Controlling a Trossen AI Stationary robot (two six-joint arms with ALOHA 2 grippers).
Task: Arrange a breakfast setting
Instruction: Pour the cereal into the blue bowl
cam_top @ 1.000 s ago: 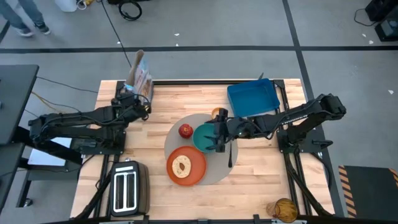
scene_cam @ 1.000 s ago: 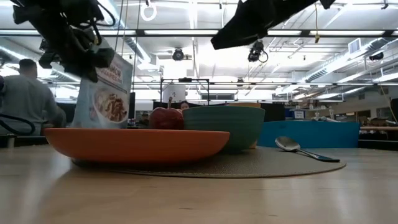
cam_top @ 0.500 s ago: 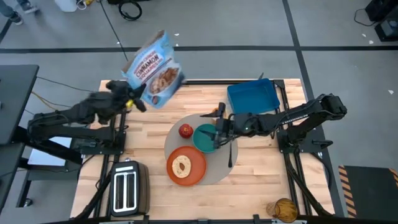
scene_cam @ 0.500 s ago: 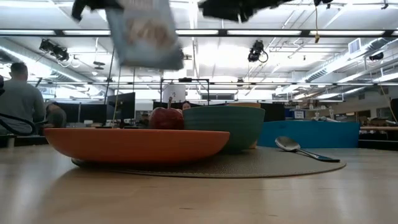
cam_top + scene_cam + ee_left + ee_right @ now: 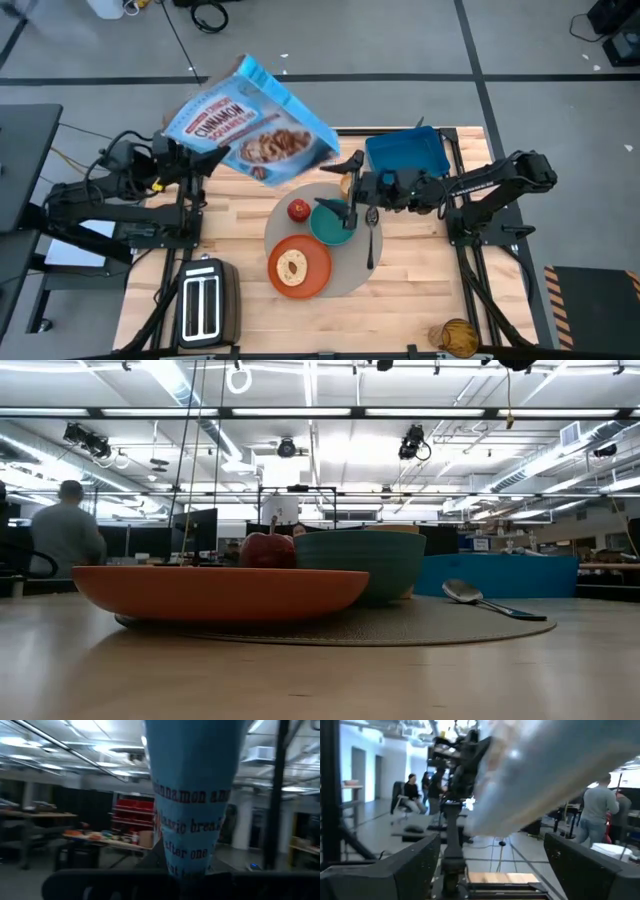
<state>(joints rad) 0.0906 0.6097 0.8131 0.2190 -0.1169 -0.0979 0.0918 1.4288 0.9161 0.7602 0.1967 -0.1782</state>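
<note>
A grey-beige mat (image 5: 350,272) carries an orange plate (image 5: 312,272) with a bagel half (image 5: 292,266), a teal bowl (image 5: 328,224), a red apple (image 5: 298,210) and a metal spoon (image 5: 371,238). The small cup (image 5: 346,182) is mostly hidden behind my right gripper. My left gripper (image 5: 190,163) is shut on a blue cereal bag (image 5: 255,125), high over the table's far left. My right gripper (image 5: 346,188) is open and empty, high above the bowl's far rim. Neither gripper shows in the low view. My left gripper pinches the cereal bag between its two fingers at the bag's edge nearest the arm (image 5: 190,862). The fingers come level from the table's left. The bag is lifted clear and reaches out from the fingers toward the table's right, its printed face up.
A blue rectangular tray (image 5: 405,158) lies at the far right and a silver toaster (image 5: 207,303) at the near left. Bare wood shows at the near right. A person (image 5: 65,535) sits in the room beyond the table.
My left gripper has risen and turned with the cereal bag. The bag stood upright at the far left. It is now lifted clear and tipped over, with its face up, reaching toward the bowl. My right gripper has risen and shifted toward the far edge.
</note>
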